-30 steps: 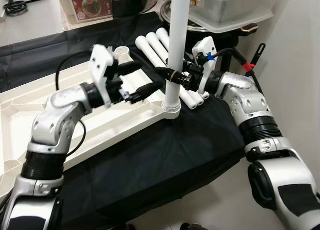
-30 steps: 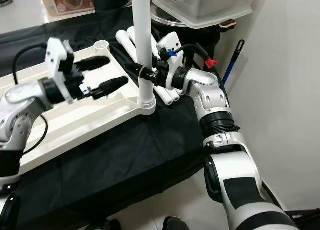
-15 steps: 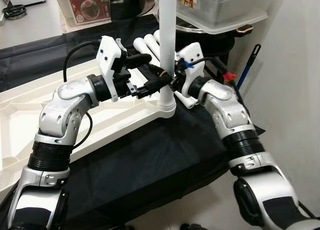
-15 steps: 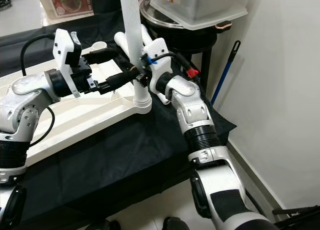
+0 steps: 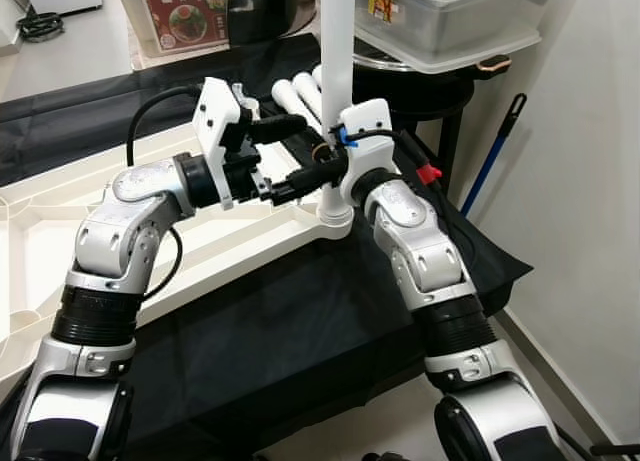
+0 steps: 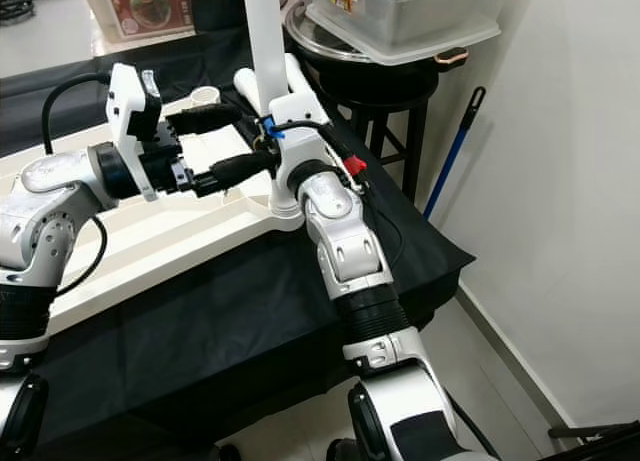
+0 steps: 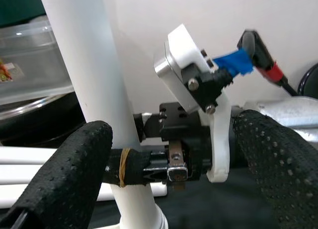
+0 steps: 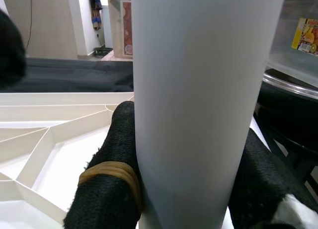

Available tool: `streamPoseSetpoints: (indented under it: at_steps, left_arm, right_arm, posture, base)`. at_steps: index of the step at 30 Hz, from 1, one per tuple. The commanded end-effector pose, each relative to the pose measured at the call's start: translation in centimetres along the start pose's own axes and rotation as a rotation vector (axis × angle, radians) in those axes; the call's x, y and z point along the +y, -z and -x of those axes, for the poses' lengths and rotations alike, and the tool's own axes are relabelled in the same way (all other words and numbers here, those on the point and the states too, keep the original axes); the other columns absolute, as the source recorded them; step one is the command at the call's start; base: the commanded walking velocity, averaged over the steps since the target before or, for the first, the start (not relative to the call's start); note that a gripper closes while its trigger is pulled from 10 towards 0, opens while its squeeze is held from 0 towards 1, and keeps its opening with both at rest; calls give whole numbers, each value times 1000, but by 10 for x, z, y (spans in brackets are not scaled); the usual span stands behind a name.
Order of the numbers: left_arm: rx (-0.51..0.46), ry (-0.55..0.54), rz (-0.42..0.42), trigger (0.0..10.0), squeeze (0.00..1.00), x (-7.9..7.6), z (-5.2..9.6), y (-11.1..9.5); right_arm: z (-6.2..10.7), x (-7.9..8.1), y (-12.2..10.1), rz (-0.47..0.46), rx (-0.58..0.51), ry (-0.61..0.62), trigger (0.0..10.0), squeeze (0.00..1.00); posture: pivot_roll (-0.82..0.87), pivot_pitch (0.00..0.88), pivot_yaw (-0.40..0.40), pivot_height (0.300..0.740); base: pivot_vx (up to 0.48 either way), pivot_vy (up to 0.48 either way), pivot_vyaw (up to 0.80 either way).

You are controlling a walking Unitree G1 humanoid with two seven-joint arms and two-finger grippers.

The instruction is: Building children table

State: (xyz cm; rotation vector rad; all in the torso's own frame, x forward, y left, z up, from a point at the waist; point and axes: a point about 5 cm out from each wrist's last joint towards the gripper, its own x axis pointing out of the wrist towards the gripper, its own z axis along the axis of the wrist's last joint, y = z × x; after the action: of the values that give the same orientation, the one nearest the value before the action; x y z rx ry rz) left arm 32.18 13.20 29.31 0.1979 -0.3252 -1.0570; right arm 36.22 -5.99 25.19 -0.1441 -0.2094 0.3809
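A white table leg (image 5: 337, 81) stands upright in the corner socket (image 5: 335, 217) of the upturned white table top (image 5: 150, 266), which lies on a black cloth. My right gripper (image 5: 328, 161) is shut on the leg just above the socket; its rubber-banded black fingers (image 8: 112, 174) press both sides of the leg (image 8: 198, 114). My left gripper (image 5: 298, 154) is open, level with the right one, reaching in from the left. One finger (image 7: 64, 184) lies against or just before the leg (image 7: 94, 90); I cannot tell if it touches.
Spare white legs (image 5: 293, 91) lie on the cloth behind the socket. A clear plastic bin (image 5: 450, 16) sits on a black pot at the back right. A blue-handled tool (image 5: 492, 146) leans by the white wall. The cloth's front edge drops to the floor.
My left gripper moved right, up to the leg. My right arm swung round to the near side while holding the leg. The camera has shifted; the leg stays upright in its socket.
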Motion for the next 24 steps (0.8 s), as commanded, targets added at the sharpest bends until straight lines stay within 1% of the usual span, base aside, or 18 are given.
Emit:
streamPoseSetpoints:
  at_steps: [1,3,4,5,6,10,12,13,15,16,17,18,19,20,21,22,23,24]
  left_arm:
    - [34,-2,-9,10000,0,0,5,6]
    - [38,-7,-6,10000,0,1,8,8]
    - [43,-13,-5,10000,0,2,10,9]
    - [46,-17,-3,10000,0,2,12,9]
    - [48,-20,-2,10000,0,2,15,9]
    - [57,-22,0,10000,0,2,22,9]
    - [61,-22,5,10000,0,1,25,10]
    - [61,-22,5,10000,0,1,25,10]
    - [69,-20,8,10000,0,-1,27,12]
    - [69,-20,8,10000,0,-1,27,12]
    - [73,-17,12,10000,0,-3,28,14]
    - [73,-17,12,10000,0,-3,28,14]
    - [75,-14,14,10000,0,-4,28,15]
    - [75,-14,14,10000,0,-4,28,15]
    - [75,-9,17,10000,0,-7,27,16]
    - [74,-4,19,10000,0,-9,26,16]
    - [74,-4,19,10000,0,-9,26,16]
    - [73,1,20,10000,0,-10,26,16]
  right_arm:
    - [5,-8,20,44,102,51,10000,0]
    - [7,-13,20,56,107,74,10000,0]
    - [9,-14,18,45,95,66,10000,933]
    - [10,-14,17,35,85,61,10000,933]
    - [12,-13,15,8,69,34,10000,1000]
    - [16,-18,5,-36,23,-56,10000,1000]
    - [19,-18,1,-60,1,-131,10000,1000]
    - [19,-18,1,-60,1,-131,10000,1000]
    - [24,-20,-4,-91,-23,-218,10000,1000]
    - [24,-20,-4,-91,-23,-218,10000,1000]
    - [29,-22,-6,-105,-39,-281,10000,1000]
    - [29,-22,-6,-105,-39,-281,10000,1000]
    - [34,-25,-6,-127,-48,-377,10000,1000]
    - [34,-25,-6,-127,-48,-377,10000,1000]
    - [37,-32,-3,-105,-29,-490,10000,286]
    - [37,-40,0,-83,-8,-553,10000,0]
    - [37,-40,0,-83,-8,-553,10000,0]
    - [35,-49,1,-75,2,-585,10000,0]
  posture:
    - [-40,161,-6,740]
    - [-43,161,-5,740]
    - [-45,161,-4,740]
    - [-44,162,-4,740]
    - [-44,162,-3,740]
    - [-40,164,-4,740]
    - [-40,164,-5,740]
    - [-40,164,-5,740]
    - [-42,167,-8,740]
    - [-42,167,-8,740]
    - [-42,168,-7,740]
    - [-42,168,-7,740]
    - [-41,168,-9,740]
    - [-41,168,-9,740]
    - [-33,169,-8,740]
    - [-29,168,-10,740]
    - [-29,168,-10,740]
    - [-27,167,-12,740]
  base:
    - [0,0,0]
    - [0,0,0]
    - [0,0,0]
    - [0,0,0]
    - [0,0,0]
    - [0,0,0]
    - [0,0,0]
    - [0,0,0]
    - [0,0,0]
    - [0,0,0]
    - [0,0,0]
    - [0,0,0]
    - [0,0,0]
    - [0,0,0]
    - [0,0,0]
    - [0,0,0]
    - [0,0,0]
    - [0,0,0]
